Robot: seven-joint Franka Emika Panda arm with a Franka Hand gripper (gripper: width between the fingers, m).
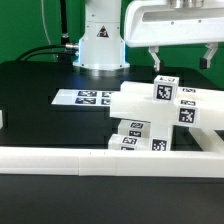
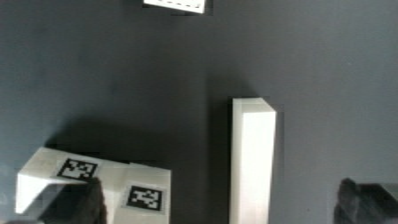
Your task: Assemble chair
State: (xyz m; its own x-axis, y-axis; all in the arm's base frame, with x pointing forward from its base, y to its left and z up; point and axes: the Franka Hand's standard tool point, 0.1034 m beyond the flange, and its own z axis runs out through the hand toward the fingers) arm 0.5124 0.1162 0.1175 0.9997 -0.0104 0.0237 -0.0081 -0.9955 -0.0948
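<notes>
White border rail (image 1: 60, 158) foremost; chair parts (image 1: 160, 115) seemingly just below open end effector (image 1: 178, 62).

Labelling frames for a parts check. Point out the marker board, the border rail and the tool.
marker board (image 1: 85, 98): exterior view, on its flat tagged top.
border rail (image 1: 60, 159): exterior view, on its long top face.
tool (image 1: 178, 57): exterior view, midway between its open fingertips.

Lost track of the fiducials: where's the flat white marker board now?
In the exterior view, the flat white marker board lies on the black table, left of centre, before the robot base and left of the chunky white chair parts.
</notes>
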